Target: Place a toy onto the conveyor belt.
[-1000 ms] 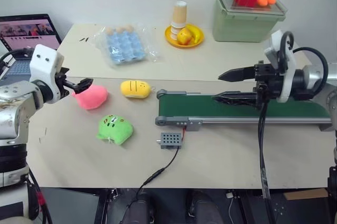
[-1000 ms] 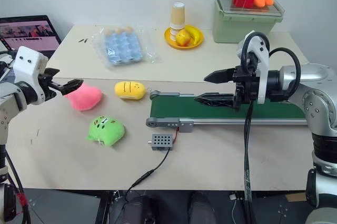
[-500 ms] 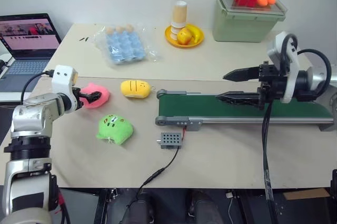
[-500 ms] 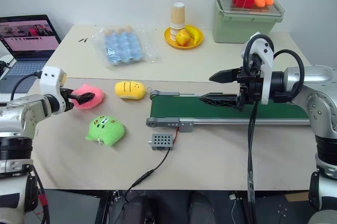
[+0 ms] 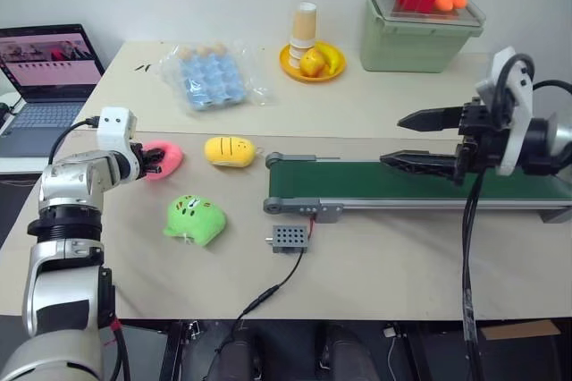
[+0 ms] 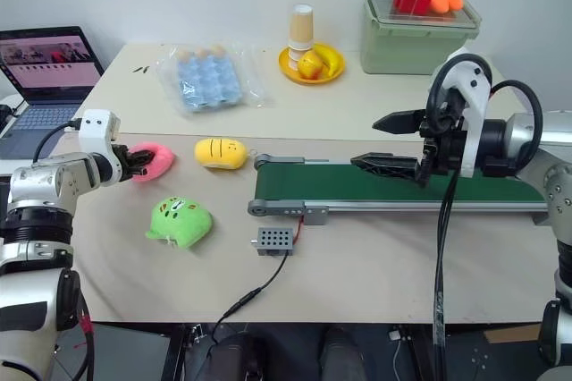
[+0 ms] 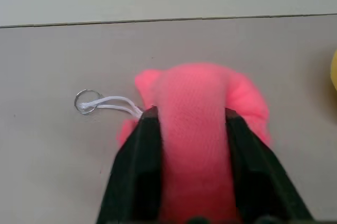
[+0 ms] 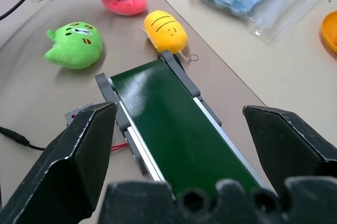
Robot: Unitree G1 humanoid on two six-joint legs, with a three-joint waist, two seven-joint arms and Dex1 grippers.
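Observation:
A pink plush toy (image 5: 167, 156) lies on the table at the left, and my left gripper (image 5: 150, 163) is shut on it. In the left wrist view the two black fingers (image 7: 142, 145) press into the sides of the pink toy (image 7: 197, 103), whose white cord and key ring trail beside it. A yellow toy (image 5: 230, 150) and a green toy (image 5: 195, 219) lie close by. The conveyor belt (image 5: 357, 182), dark green in a grey frame, runs across the right half of the table. My right gripper (image 5: 391, 139) hovers open above the belt (image 8: 168, 124), holding nothing.
A small grey box (image 5: 288, 238) with a cable sits in front of the belt's left end. At the back stand a bagged blue egg tray (image 5: 210, 72), a yellow plate of fruit (image 5: 313, 61) with stacked paper cups (image 5: 306, 23), and a green bin (image 5: 420, 34). A laptop (image 5: 45, 63) sits far left.
My left gripper came down and forward over the pink toy and closed on its sides. My right gripper drifted a little to the right above the belt, still open.

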